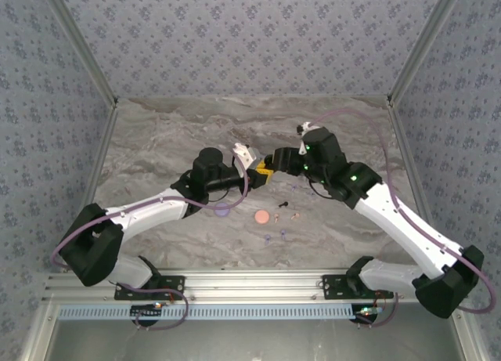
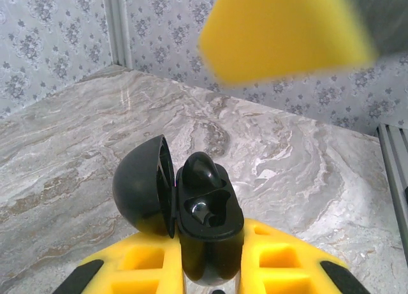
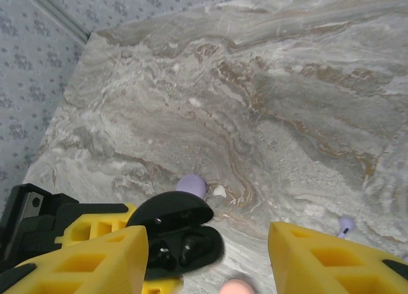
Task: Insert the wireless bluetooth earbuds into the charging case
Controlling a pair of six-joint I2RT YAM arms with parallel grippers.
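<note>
Top view: the left gripper (image 1: 262, 171) and right gripper (image 1: 277, 159) are seen tip to tip at the centre of the frame, above the marble table (image 1: 156, 142). The loose earbuds are scattered just below them. A black earbud (image 1: 283, 202) is nearest, a pink earbud (image 1: 278, 217) is beside the pink case (image 1: 261, 217), and lilac ones are lower down. A lilac case (image 1: 222, 208) is parked to the left.

Left wrist view: the black charging case (image 2: 207, 211) is clamped between the left gripper's (image 2: 210, 265) yellow fingers at bottom centre. Its lid (image 2: 137, 192) is swung open to the left. The upper well looks filled by something glossy and black (probably a bud, hard to be sure). The lower well is seen empty.

Right wrist view: the right gripper's (image 3: 210, 262) fingers are spread wide at the lower corners, and nothing is held between them. The black case (image 3: 182, 240) is seen at lower left, with a lilac earbud (image 3: 345, 225) on the table at the right edge.

What could go wrong:
- If that bud isn't fully seated, it could be shaken out, since the case is held tilted in the air.
- The open lid could be clipped by the right fingers, which are very close, and the case twisted in its grip.
- The black bud on the table is tiny and could be flicked away by a slightly off pinch.
- A pink or lilac bud could be grabbed by mistake.
</note>
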